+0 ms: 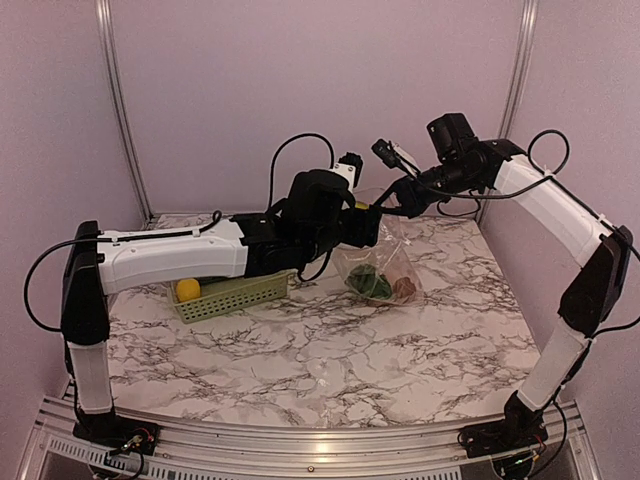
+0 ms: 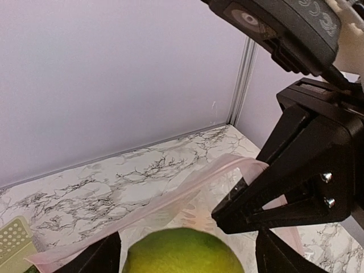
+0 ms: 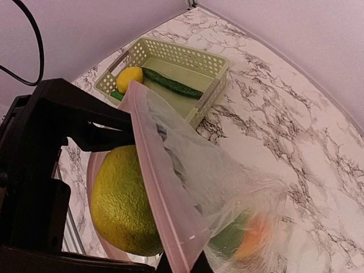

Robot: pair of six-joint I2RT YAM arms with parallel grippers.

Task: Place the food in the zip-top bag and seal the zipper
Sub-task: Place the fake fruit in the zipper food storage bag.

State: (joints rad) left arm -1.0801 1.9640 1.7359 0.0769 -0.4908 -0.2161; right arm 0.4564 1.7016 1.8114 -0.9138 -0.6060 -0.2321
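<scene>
Our white-and-black left arm (image 1: pixel 170 255) reaches out low and flat, and its black two-finger left gripper (image 1: pixel 362 228) is spread wide. Our white-and-black right arm (image 1: pixel 560 215) bends up high, its black right gripper (image 1: pixel 388 205) pinched tight.

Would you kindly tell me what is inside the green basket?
A lemon and a cucumber lie in the basket. The bag covers one corner, so anything there is hidden.

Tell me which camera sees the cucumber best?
The right wrist camera: the cucumber lies in plain sight in the green basket beside a lemon. The top camera does not show it; the left wrist camera catches only a basket corner.
</scene>
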